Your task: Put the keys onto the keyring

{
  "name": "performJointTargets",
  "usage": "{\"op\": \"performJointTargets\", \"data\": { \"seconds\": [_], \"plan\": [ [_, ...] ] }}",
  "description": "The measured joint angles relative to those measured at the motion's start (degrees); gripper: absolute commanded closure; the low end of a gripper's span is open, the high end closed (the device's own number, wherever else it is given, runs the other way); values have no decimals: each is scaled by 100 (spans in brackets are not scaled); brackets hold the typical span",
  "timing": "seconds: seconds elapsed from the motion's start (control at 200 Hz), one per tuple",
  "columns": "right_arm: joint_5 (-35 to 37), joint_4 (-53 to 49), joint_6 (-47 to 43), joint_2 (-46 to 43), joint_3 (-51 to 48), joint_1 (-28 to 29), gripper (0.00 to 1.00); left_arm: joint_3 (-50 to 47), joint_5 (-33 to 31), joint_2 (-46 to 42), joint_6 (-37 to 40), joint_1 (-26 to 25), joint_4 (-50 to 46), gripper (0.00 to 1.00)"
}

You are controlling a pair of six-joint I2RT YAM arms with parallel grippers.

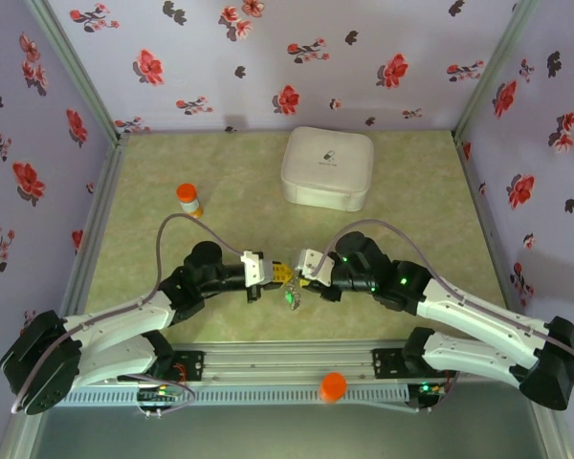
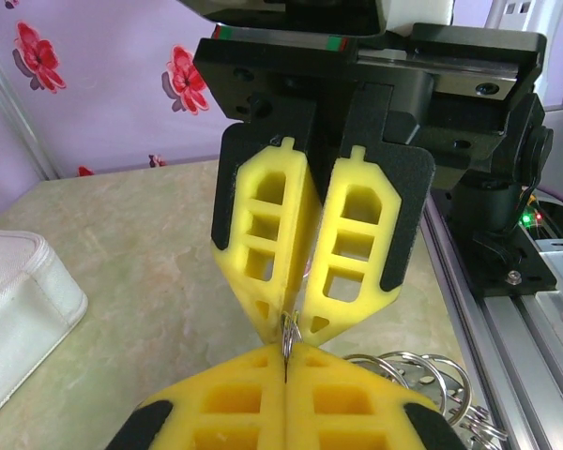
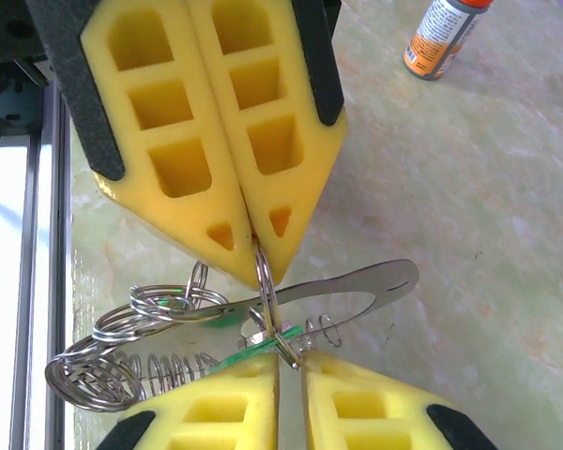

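Left gripper (image 3: 260, 255) clamped on keyring (image 3: 265, 295), right gripper part open at it; right wrist cam shows green key (image 3: 233, 359) close, top cam too blurry.

Bright polished metal in the keyring (image 3: 265, 291), thin glossy wire. Matt yellow foam-like plastic, faintly grainy, on the fingers (image 3: 227, 202) of the left pincer (image 3: 253, 246), backed with rough black. Smooth, low-sheen marbled green across the bench (image 3: 469, 187). Slick printed label on the bottle (image 3: 441, 37). Brushed silvery metal along the rail (image 3: 19, 234).
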Motion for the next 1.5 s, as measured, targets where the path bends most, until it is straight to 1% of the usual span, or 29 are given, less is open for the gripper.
{"op": "performJointTargets", "data": {
  "seconds": [0.335,0.625,0.91,0.975,1.005,1.03,1.11,1.13,1.155,1.23,1.31,1.39,1.5],
  "plan": [
    [0,-142,-44,-66,7,0,76,2,42,0,35,0,-109,100],
    [-66,-125,-46,-63,7,0,87,2,85,0,66,0,-245,100],
    [-72,-125,-42,-31,7,0,94,2,103,0,66,0,-284,100],
    [-87,-125,-42,-22,7,0,95,2,107,0,66,0,-286,100],
    [-87,-125,-44,-15,7,0,93,2,118,0,63,0,-286,100],
    [-90,-125,-44,-13,7,0,90,2,125,0,63,0,-289,100],
    [-103,-127,-68,-11,7,0,67,2,142,0,66,0,-308,100],
    [-96,-127,-24,-11,7,0,64,2,144,0,63,0,-308,100],
    [-98,-127,-48,-11,7,0,62,2,144,0,66,0,-306,100],
    [-87,-127,-50,-13,7,0,62,2,144,0,66,0,-308,100],
    [-87,-129,-50,-17,7,0,64,2,144,0,66,0,-306,100],
    [-92,-131,-68,-17,7,0,68,2,144,0,66,0,-306,100],
    [-129,-129,-122,-15,7,2,76,2,146,0,66,0,-306,100]
  ]
}}
